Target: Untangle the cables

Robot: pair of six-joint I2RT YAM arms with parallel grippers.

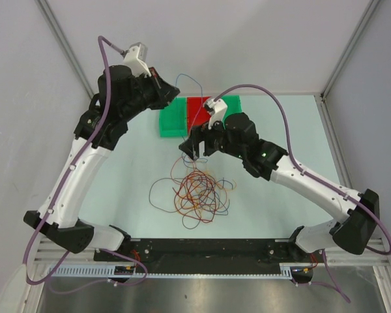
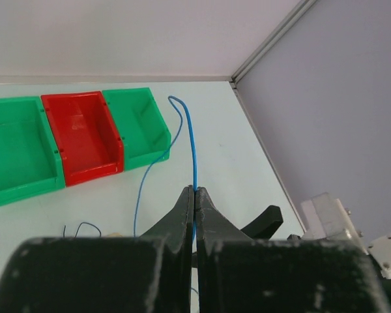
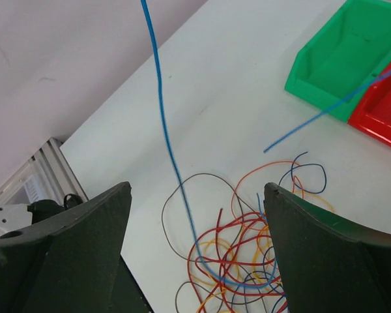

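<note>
1. The left gripper (image 2: 194, 195) is closed, pinching a blue cable (image 2: 194, 147) between its tips. It is raised above the table (image 1: 133, 166) near the bins (image 2: 85, 134).
2. The right gripper (image 3: 195, 215) stands wide open with nothing in it, high over the heap of cables (image 1: 199, 192) in the middle of the table.
3. From the pinch, the blue cable arcs up into a loop and drops away. In the right wrist view one stretch of it runs down between the open fingers (image 3: 98, 222) and into the red, orange and yellow loops.
4. The cables look very light, hair-thin and limp, with just enough spring to hold their curls. Nothing weighs the heap down, yet it stays on the table while the blue strand is held up.
5. Such thin, smooth wire can slide through the tips, so a hold needs them fully closed, with the strand lying across them.
6. The best place for a second hold appears to be the blue cable just above where it enters the heap. Taking the neighbouring loops there would instead pin them while the blue one slides out.
</note>
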